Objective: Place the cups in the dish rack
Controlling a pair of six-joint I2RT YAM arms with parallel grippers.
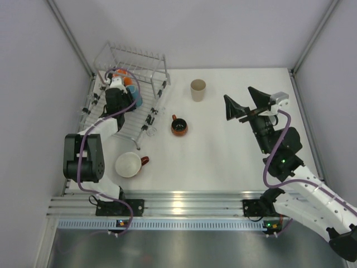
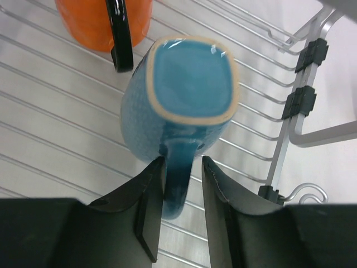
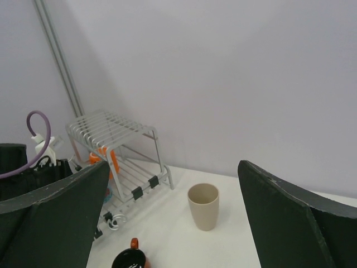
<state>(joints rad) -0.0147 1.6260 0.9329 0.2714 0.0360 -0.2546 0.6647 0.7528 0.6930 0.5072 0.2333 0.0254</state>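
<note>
Wire dish rack [image 1: 136,57]; light blue mug [image 2: 192,84] handle between left gripper [image 2: 183,167] jaws, grip unclear; right gripper [image 3: 173,167] spread

Table [image 1: 234,162], contents by position.
- Far-left corner: dish rack [image 1: 134,56].
- In the rack, on its lower wires: inverted mug [image 2: 189,84], handle toward the near side; second mug [image 2: 83,19] just behind it.
- Right of the rack, far side: tumbler [image 1: 198,90], upright.
- Near the rack's near-right corner: small mug [image 1: 179,128].
- Before the rack, near left: wide cup [image 1: 129,164], handle to the right.
</note>
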